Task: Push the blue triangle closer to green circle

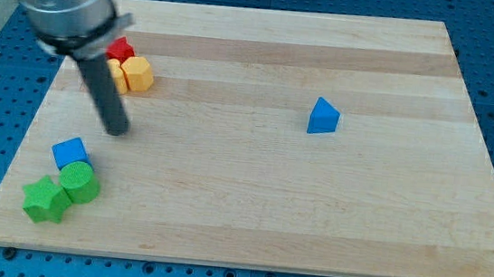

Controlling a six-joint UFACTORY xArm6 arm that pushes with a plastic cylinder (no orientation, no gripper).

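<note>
The blue triangle (324, 117) sits right of the table's (265, 231) centre, at about three o'clock from my tip (117, 131), a plain rod with no hand to open or close, while the green circle (79, 181) lies near seven o'clock of that tip, so the push must run leftward.

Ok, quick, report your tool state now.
No pincer: my tip holds nothing, touches no block, above-right of the blue cube and far left of the blue triangle.
</note>
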